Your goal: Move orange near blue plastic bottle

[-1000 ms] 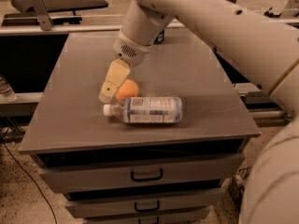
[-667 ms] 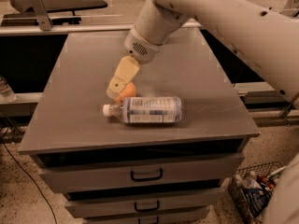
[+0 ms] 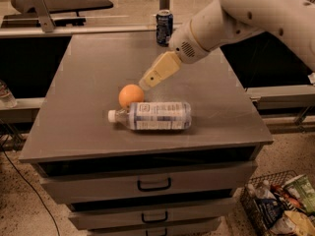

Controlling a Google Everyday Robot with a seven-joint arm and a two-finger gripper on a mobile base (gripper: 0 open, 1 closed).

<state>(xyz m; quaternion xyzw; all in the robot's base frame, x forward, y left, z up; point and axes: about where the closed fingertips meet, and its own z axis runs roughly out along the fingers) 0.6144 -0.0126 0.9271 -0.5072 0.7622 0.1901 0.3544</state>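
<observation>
The orange (image 3: 131,95) sits on the grey cabinet top (image 3: 88,73), touching or almost touching the far side of the blue plastic bottle (image 3: 153,116). The bottle lies on its side with its white cap pointing left. My gripper (image 3: 146,84) hangs just above and to the right of the orange, apart from it, at the end of the white arm (image 3: 231,23) that reaches in from the upper right. Nothing shows in the gripper.
A dark blue soda can (image 3: 164,27) stands at the back edge of the cabinet top. Drawers (image 3: 153,185) are below the front edge. A wire basket of packages (image 3: 280,208) stands on the floor at lower right.
The gripper has come off the orange and lifted up and to the right. The orange stays beside the bottle, and the soda can has come into view at the back.
</observation>
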